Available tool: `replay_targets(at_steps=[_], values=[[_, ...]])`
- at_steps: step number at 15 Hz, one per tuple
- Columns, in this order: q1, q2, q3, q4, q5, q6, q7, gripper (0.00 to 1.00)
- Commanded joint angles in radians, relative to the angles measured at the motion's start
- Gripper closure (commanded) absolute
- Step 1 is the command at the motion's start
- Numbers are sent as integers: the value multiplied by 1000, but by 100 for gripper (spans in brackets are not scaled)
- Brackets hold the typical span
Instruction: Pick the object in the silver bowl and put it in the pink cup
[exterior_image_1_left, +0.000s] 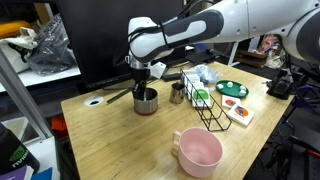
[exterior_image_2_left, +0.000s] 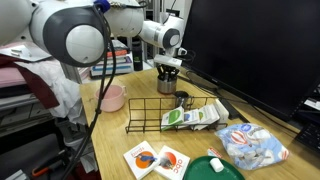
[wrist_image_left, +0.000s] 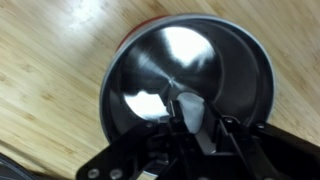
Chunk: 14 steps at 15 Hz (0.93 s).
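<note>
The wooden table (exterior_image_1_left: 110, 135) carries everything, and the Panda arm (exterior_image_1_left: 190, 35) reaches down over it. The pink cup (exterior_image_1_left: 198, 150) stands near the table's edge, well apart from the silver bowl (exterior_image_1_left: 146, 101). The claw (wrist_image_left: 200, 118) is inside that bowl with its fingers narrowly apart. The small pale object (wrist_image_left: 192, 108) shows between them; I cannot tell whether it is pinched.

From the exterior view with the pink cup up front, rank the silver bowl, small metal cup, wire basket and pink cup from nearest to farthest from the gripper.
1. silver bowl: the gripper reaches down into it.
2. small metal cup: right beside the bowl.
3. wire basket: past the metal cup, away from the bowl.
4. pink cup: farthest, toward the camera.
</note>
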<state>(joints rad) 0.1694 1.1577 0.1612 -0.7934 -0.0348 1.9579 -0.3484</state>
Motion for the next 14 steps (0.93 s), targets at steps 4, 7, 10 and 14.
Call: replay_targets(at_steps=[4,7,10,14], values=[[14,-95,-20,-123,-18,100,89,94],[16,-158,-23,-202,-26,164,122,94],[19,-234,-29,-314,-31,242,155,94],[28,-345,-40,-496,-46,381,211,94]])
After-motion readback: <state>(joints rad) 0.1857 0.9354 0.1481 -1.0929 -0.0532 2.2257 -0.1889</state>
